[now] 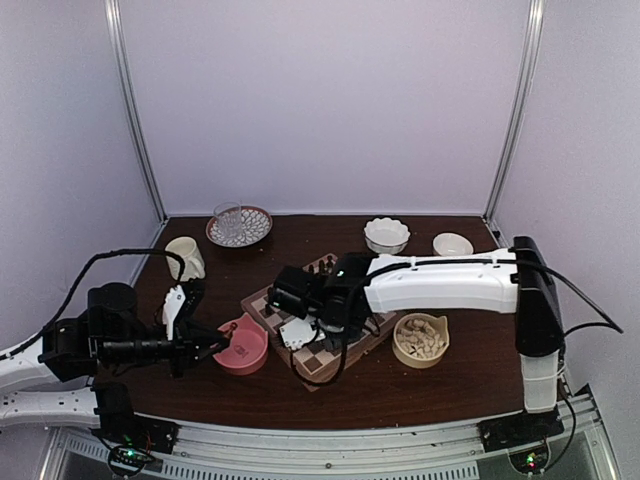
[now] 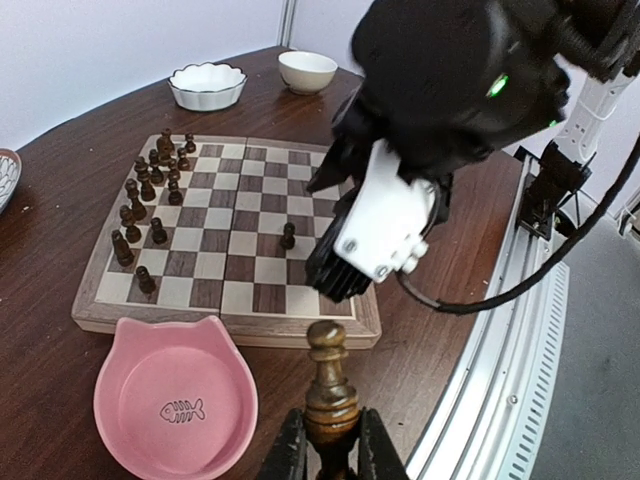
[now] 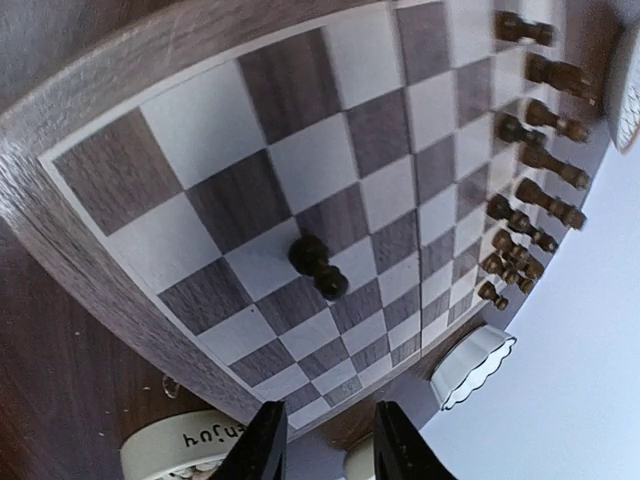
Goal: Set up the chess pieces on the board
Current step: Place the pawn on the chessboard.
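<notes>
My left pincer point(image 2: 330, 448) is clamped on a dark piece point(image 2: 331, 375), gripped low at the base and upright, knob end up. It hangs over the worktop point(image 2: 60, 200) off the near edge of the board point(image 2: 225, 322), just beside the pink bowl point(image 2: 125, 365) with a fish drawn inside. In the top view this pincer point(image 1: 215, 343) sits at the bowl's left rim.

My right pincer point(image 3: 325, 440) is open, fingers apart with nothing between them. It hovers over the board, tips aimed down at a lone pawn point(image 3: 318, 265) and not touching it. The left wrist view shows the pawn point(image 2: 288, 235) upright on the checks, just beside the tips. I cannot tell its exact square.

The dark set point(image 2: 150, 195) is bunched in two loose rows along one edge of the board, well apart from the pawn. All of them are upright as far as I can see.

The board lies mid-worktop, turned at an angle to the worktop's edges. Cream pieces point(image 1: 422, 338) are piled in a tan bowl point(image 1: 400, 355) just right of the board. A scalloped bowl point(image 1: 386, 236) and a small white bowl point(image 1: 452, 244) stand behind it, apart from it. A plate point(image 1: 262, 232) with a glass point(image 1: 228, 222) on it is at the back left. A mug point(image 1: 185, 258) stands left of the board.
</notes>
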You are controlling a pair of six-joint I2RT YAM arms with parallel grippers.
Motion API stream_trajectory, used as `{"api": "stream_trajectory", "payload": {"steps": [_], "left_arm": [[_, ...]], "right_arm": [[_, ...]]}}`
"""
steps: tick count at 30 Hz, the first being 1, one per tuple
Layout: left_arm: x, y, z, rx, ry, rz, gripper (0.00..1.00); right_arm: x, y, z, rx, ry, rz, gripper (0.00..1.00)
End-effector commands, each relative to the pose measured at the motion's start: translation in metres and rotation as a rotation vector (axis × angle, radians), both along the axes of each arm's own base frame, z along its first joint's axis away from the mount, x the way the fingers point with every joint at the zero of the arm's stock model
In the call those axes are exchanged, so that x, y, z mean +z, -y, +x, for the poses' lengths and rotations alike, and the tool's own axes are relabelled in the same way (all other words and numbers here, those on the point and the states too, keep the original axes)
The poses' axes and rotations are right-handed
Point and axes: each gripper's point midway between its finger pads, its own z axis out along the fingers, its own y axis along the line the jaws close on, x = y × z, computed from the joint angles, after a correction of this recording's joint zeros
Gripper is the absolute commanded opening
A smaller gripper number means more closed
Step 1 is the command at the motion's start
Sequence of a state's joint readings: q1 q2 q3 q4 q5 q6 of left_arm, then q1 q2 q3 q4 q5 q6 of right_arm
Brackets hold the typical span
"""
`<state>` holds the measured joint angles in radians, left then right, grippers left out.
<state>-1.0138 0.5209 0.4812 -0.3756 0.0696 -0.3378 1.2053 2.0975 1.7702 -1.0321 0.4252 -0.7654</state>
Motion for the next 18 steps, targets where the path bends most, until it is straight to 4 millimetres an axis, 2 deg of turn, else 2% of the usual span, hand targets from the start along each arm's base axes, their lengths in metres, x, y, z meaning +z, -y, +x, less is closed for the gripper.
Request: {"api": "stream_trajectory", "payload": {"steps": [1, 3, 5, 8, 10, 11, 14, 15, 16, 18], "left_arm": [[0.005, -0.004, 0.012, 0.062, 0.039, 0.011, 0.00], [0.002, -0.008, 0.022, 0.120, 0.045, 0.030, 0.00], [-0.003, -0.011, 0.032, 0.181, 0.055, 0.043, 0.00], [-0.007, -0.019, 0.050, 0.287, 0.076, 0.075, 0.00], [-0.004, -0.031, 0.063, 0.392, 0.097, 0.091, 0.00], [0.001, -0.038, 0.071, 0.456, 0.118, 0.088, 0.00], [0.018, -0.044, 0.083, 0.534, 0.173, 0.048, 0.00], [0.022, -0.045, 0.086, 0.550, 0.188, 0.038, 0.00], [0.026, -0.044, 0.090, 0.561, 0.203, 0.033, 0.00], [0.029, -0.041, 0.099, 0.584, 0.236, 0.031, 0.00]], "right_arm": [[0.066, -0.023, -0.006, -0.085, 0.016, 0.387, 0.35], [0.083, -0.026, -0.003, -0.154, 0.030, 0.549, 0.42], [0.085, -0.026, 0.001, -0.228, 0.022, 0.684, 0.46], [0.089, -0.018, 0.025, -0.451, 0.104, 0.880, 0.43], [0.090, -0.002, 0.043, -0.609, 0.222, 0.911, 0.42], [0.091, -0.003, 0.046, -0.642, 0.217, 0.910, 0.45], [0.083, -0.007, 0.048, -0.680, 0.166, 0.916, 0.50], [0.080, -0.008, 0.050, -0.685, 0.149, 0.934, 0.56], [0.077, -0.009, 0.051, -0.697, 0.112, 0.961, 0.61], [0.066, -0.010, 0.048, -0.746, -0.012, 0.980, 0.64]]}}
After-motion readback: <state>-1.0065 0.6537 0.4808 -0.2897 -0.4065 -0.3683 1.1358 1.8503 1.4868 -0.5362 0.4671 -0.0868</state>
